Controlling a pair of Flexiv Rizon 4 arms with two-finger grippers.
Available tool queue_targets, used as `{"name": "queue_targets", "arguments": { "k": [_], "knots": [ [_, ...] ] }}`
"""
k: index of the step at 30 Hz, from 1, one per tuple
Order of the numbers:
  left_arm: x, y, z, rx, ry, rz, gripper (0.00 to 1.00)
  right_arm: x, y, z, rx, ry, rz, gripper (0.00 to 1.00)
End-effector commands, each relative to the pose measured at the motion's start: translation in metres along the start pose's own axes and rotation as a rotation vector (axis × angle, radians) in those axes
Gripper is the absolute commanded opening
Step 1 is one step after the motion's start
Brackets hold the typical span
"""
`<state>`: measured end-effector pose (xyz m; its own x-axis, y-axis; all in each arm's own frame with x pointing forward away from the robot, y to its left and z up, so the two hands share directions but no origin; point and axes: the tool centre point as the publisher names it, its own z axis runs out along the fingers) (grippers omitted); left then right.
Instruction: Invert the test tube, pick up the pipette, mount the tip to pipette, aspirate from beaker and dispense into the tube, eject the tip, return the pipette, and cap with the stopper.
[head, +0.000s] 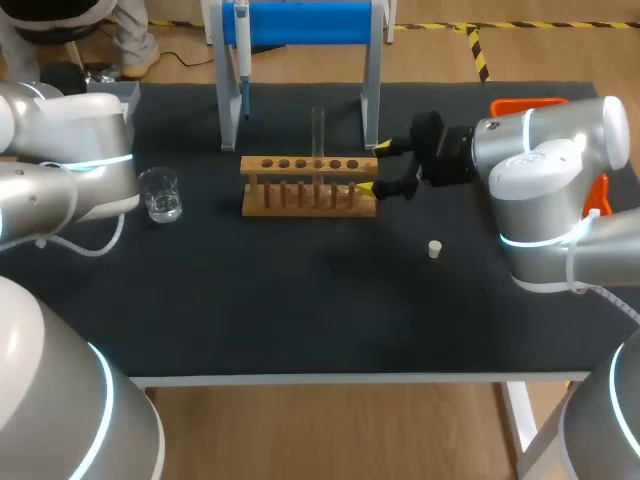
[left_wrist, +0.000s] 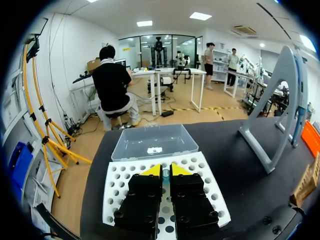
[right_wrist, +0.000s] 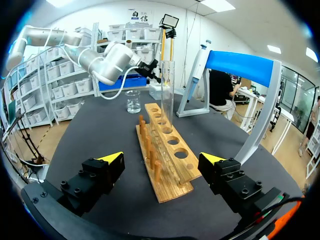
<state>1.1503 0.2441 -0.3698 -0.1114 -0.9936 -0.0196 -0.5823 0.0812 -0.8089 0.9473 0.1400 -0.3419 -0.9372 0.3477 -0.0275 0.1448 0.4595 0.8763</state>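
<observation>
Over the white tip box (left_wrist: 202, 172), my left gripper (left_wrist: 165, 169) has its fingers closed on a small blue-green pipette tip (left_wrist: 165, 174) standing in the box. The glass test tube (head: 318, 132) stands upright in the wooden rack (head: 308, 186). My right gripper (head: 379, 168) is open, one finger on each side of the rack's right end; its wrist view shows the rack (right_wrist: 165, 150) between the fingers (right_wrist: 111, 162) and the tube (right_wrist: 166, 92) beyond. The pipette (head: 242, 50) hangs on the blue stand (head: 300, 22). The beaker (head: 160, 193) is left of the rack, and the white stopper (head: 434, 249) lies right of it.
The tip box's clear lid (left_wrist: 155, 141) lies open ahead of my left gripper. The stand's grey legs (head: 371, 95) rise just behind the rack. An orange object (head: 527, 104) sits at the back right. My left arm's body (head: 70, 160) covers the table's left part.
</observation>
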Motion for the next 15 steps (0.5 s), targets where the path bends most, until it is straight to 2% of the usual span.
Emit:
{"name": "queue_targets", "arguments": {
  "k": [1,15],
  "knots": [
    [-0.0022,0.0021,0.0038,-0.009,0.0,-0.002,0.0,0.0001,0.0,-0.0003,0.001,0.0,0.0,1.0],
    [-0.001,-0.0015,0.0002,-0.001,-0.005,0.004,0.0,0.0001,0.0,-0.0003,0.001,0.0,0.0,1.0]
  ]
}}
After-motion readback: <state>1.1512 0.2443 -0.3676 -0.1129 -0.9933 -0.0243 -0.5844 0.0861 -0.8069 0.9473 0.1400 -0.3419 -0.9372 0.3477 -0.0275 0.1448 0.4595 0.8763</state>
